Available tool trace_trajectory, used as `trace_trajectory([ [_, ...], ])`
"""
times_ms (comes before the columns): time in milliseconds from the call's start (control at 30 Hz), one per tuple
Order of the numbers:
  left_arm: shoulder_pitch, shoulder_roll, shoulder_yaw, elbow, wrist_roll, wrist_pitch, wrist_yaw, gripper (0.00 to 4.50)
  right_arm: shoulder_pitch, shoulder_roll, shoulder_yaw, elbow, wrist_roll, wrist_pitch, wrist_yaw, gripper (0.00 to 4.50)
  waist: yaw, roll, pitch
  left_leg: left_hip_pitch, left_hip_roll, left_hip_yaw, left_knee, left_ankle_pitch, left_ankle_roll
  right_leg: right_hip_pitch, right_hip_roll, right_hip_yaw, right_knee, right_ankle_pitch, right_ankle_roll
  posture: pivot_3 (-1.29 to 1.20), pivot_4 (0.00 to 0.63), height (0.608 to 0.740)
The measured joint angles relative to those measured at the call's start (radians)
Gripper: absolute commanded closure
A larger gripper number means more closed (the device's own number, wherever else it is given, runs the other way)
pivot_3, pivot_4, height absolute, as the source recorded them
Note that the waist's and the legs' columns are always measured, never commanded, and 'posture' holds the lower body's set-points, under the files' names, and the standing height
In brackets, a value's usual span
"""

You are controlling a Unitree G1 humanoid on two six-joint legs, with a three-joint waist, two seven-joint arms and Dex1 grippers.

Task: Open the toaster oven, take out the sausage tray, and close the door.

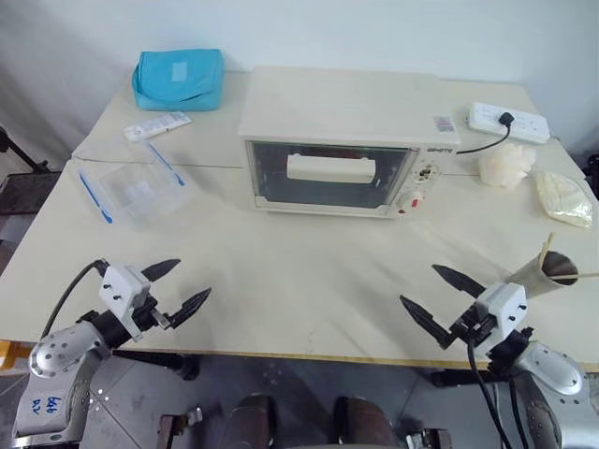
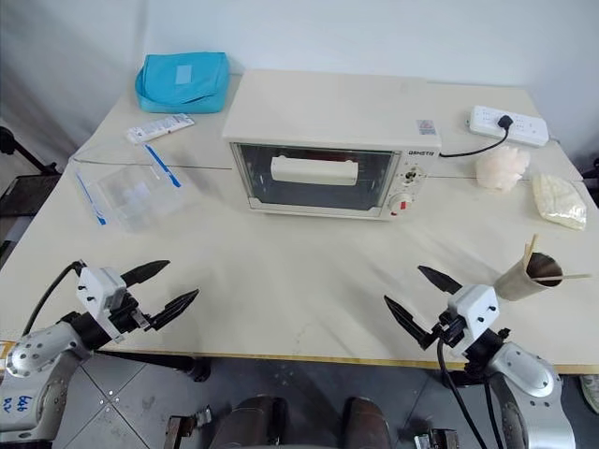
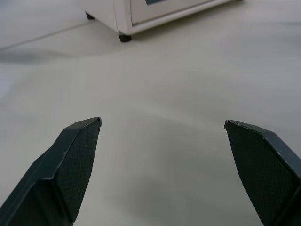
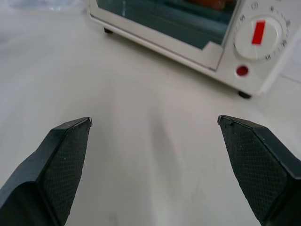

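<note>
Toaster oven [image 1: 348, 140]: sits ahead of both grippers, well apart, door [image 1: 329, 175] shut. Door handle [image 1: 330, 168]: long axis runs left-right, ahead of and between the two grippers.
Left gripper [image 1: 176, 285]: jaws wide, empty, aimed fwd and inward.
Right gripper [image 1: 440, 299]: jaws wide, empty, aimed inward.
Nearer arm: judged about equal.
Sausage tray: inside oven, hardly visible thru glass.

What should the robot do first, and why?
Probably reach one open gripper, say the right gripper, toward the handle: the door of the toaster oven is shut, and both grippers hover empty near the table's front edge.
</note>
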Motion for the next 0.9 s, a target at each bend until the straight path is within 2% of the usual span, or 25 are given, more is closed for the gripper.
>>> trace_trajectory([
  [167, 0.003, 0.0, 0.01, -0.019, -0.052, 0.045, -0.008, 0.03, -0.079, 0.005, 0.035, -0.037, 0.03, 0.1, -0.026, 0.0, -0.006, 0.0, 0.0, 0.0, 0.001, 0.0, 0.0, 0.0, 0.0, -0.001, 0.0, 0.0, 0.0, 0.0, 0.0, 0.0, 0.15, 0.74],
  [333, -0.018, 0.015, 0.06, -0.052, -0.239, 0.177, -0.057, 0.03, -0.271, 0.023, 0.073, -0.079, 0.074, 0.261, -0.115, 0.0, -0.015, 0.0, 0.0, 0.0, 0.001, -0.001, 0.001, 0.0, -0.001, -0.001, 0.0, 0.0, 0.001, 0.0, -0.001, 0.0, 0.15, 0.74],
  [533, -0.059, 0.016, 0.082, -0.084, -0.304, 0.222, -0.065, 0.03, -0.456, 0.026, 0.102, -0.044, 0.118, 0.428, -0.15, 0.0, -0.016, 0.0, 0.0, -0.002, 0.0, 0.0, 0.002, 0.0, 0.0, -0.001, 0.0, -0.002, 0.0, 0.0, -0.001, 0.0, 0.15, 0.74],
  [700, -0.116, 0.006, 0.086, -0.122, -0.383, 0.281, -0.039, 0.03, -0.601, 0.047, 0.133, 0.038, 0.116, 0.449, -0.13, 0.0, -0.024, 0.0, 0.0, -0.002, 0.001, 0.0, 0.002, 0.0, 0.0, -0.002, 0.0, -0.002, 0.001, 0.0, -0.001, 0.0, 0.15, 0.74],
  [900, -0.119, 0.002, 0.082, -0.125, -0.401, 0.315, -0.018, 0.03, -0.665, 0.089, 0.168, 0.104, 0.106, 0.448, -0.109, 0.0, -0.026, 0.0, 0.0, -0.002, 0.001, 0.003, 0.002, 0.0, 0.0, -0.004, 0.0, -0.003, 0.002, 0.0, -0.001, 0.0, 0.15, 0.74],
])
